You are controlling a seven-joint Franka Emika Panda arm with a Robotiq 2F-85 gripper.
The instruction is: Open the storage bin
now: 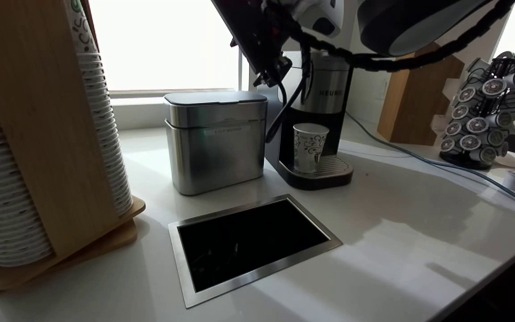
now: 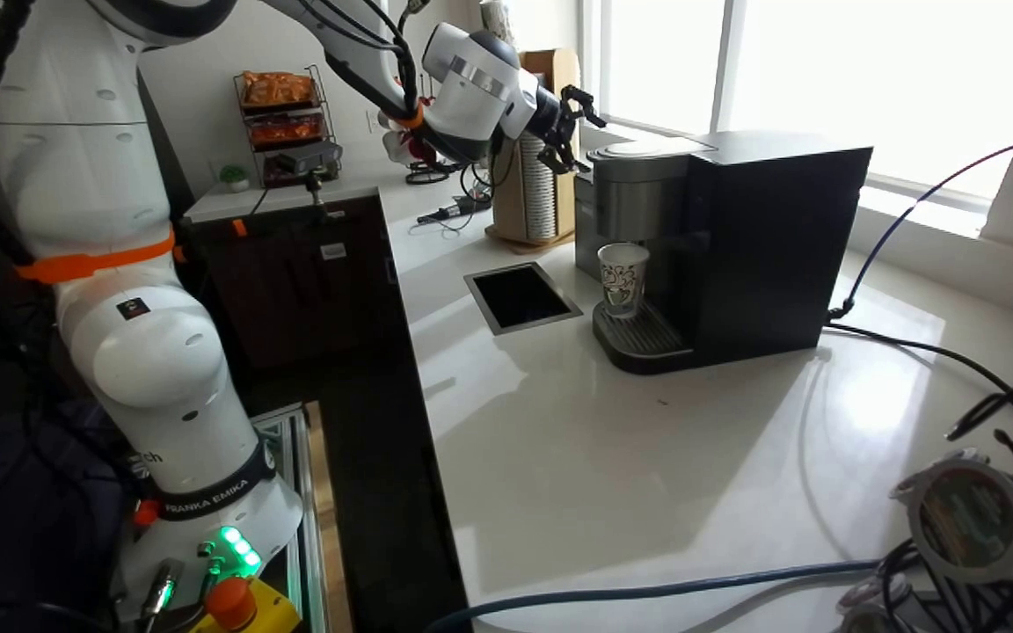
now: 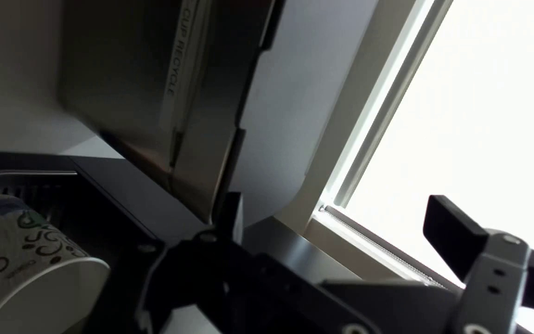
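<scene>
Lid [image 1: 215, 97] down on the bin [image 1: 221, 156], so I'd call this the approach: my jaws spread wide, holding nothing, near the end by the coffee maker [image 2: 757, 255]; touching or not, I can't tell. Next should come a hook under the lid's front edge, then a lift. Bin's upright on the bench [image 1: 373, 214], just beside the coffee maker, label [image 1: 228, 131] facing away from the window [image 1: 168, 44], long axis running roughly along it.

There's one bin [image 1: 221, 150], one coffeemaker [image 2: 770, 255], one pincer [image 3: 342, 221].
</scene>
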